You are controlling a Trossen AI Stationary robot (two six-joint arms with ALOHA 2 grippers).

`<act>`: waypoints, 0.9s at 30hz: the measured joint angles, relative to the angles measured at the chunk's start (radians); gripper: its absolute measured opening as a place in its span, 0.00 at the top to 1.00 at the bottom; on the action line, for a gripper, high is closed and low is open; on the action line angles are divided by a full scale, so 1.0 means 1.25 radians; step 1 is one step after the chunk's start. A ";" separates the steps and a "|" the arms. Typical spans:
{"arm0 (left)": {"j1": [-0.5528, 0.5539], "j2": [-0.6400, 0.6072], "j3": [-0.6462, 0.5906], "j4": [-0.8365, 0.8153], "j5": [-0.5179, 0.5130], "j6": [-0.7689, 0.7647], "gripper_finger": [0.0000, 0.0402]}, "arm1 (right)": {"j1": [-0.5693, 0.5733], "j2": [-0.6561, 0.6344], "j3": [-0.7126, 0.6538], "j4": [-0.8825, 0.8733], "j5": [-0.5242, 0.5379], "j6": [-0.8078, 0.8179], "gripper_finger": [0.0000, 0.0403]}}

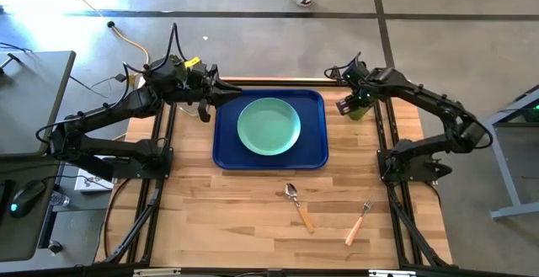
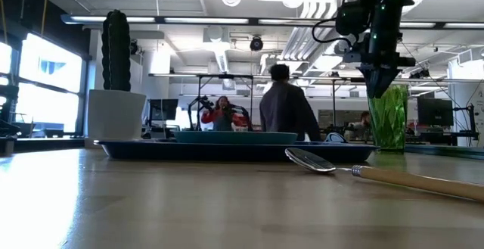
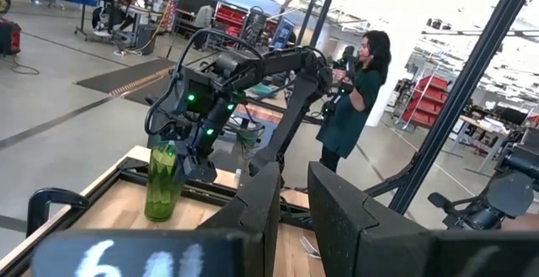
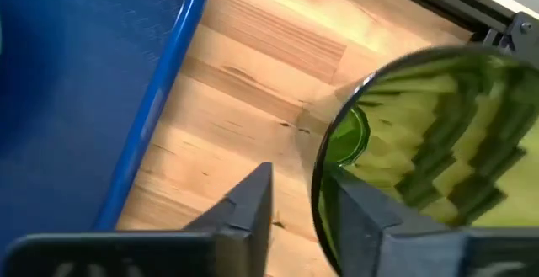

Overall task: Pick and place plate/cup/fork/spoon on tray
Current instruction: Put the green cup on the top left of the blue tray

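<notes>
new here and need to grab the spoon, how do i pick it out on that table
Start at the dark blue tray holding the mint plate. On the bare wood nearer the table's front edge lie two utensils; the spoon is the one closer to the tray. It has a rounded silver bowl, whereas the fork to its right has tines.
</notes>
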State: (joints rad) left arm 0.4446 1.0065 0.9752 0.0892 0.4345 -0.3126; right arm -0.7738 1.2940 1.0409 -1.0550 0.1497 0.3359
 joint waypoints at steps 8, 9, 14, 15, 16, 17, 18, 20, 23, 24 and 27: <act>0.000 0.000 0.000 -0.031 0.000 0.000 0.86 | 0.000 0.000 0.000 0.000 0.009 -0.003 0.98; 0.000 0.000 0.000 -0.035 0.000 0.000 0.86 | 0.000 0.000 0.000 0.000 0.014 -0.001 0.97; 0.000 0.000 0.000 -0.055 0.000 0.000 0.86 | 0.001 0.000 0.000 -0.002 0.021 -0.002 0.99; 0.000 0.000 0.000 -0.057 0.000 0.000 0.86 | 0.003 0.000 0.000 -0.002 0.021 -0.002 0.99; 0.000 0.000 0.000 -0.059 0.000 0.000 0.86 | 0.006 0.000 0.000 -0.002 0.021 -0.001 0.99; 0.000 0.000 0.000 -0.060 0.000 0.000 0.86 | 0.010 0.000 0.000 -0.002 0.021 0.000 0.99; 0.000 0.000 0.000 -0.059 0.000 0.000 0.86 | 0.013 0.000 0.000 -0.002 0.021 0.002 0.99; 0.000 0.000 0.000 -0.060 0.000 0.000 0.86 | 0.024 0.000 0.000 -0.002 0.021 0.002 0.99; 0.000 0.000 0.000 -0.061 0.000 0.000 0.86 | 0.043 0.000 0.000 -0.002 0.028 0.003 0.99; 0.000 0.000 0.000 -0.062 0.000 0.000 0.86 | 0.050 0.000 0.000 -0.002 0.032 0.003 0.99; 0.000 0.000 0.000 -0.063 0.000 0.000 0.86 | 0.069 0.000 0.023 -0.011 0.051 0.015 1.00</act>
State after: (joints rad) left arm 0.4446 1.0065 0.9752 0.0101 0.4343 -0.3122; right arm -0.6873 1.2934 1.0699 -1.0693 0.2136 0.3546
